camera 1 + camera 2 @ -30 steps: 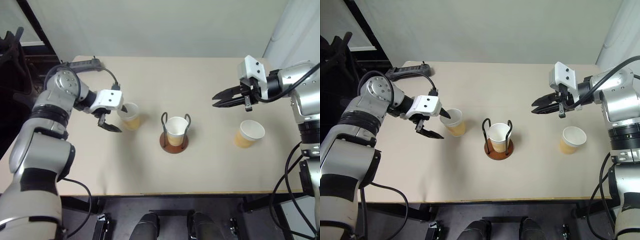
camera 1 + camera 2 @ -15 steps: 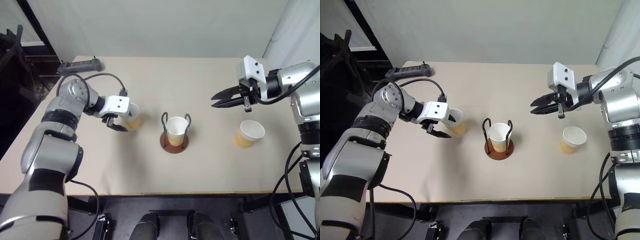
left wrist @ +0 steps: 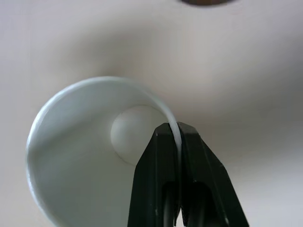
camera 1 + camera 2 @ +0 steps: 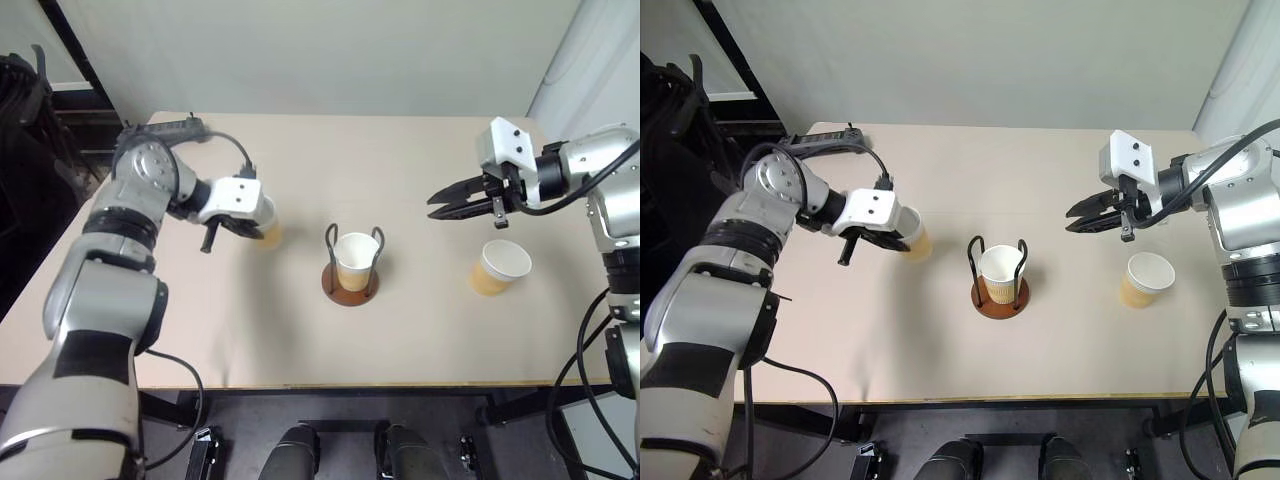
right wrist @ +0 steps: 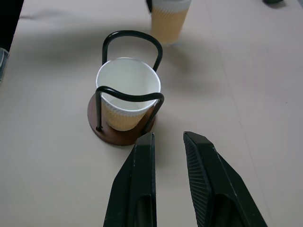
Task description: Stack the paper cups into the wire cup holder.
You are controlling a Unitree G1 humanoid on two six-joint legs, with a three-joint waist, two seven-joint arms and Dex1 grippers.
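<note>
Across the beige table, a black power strip lies at the far left corner, close beside the left arm. At mid-table the wire cup holder stands upright with one paper cup seated between its loops, bare tabletop on every side. Left of it, the left gripper is pinched tight on the rim of a second cup. The right gripper, fingers slightly parted and empty, hovers beyond a third cup, which stands near the right edge.
</note>
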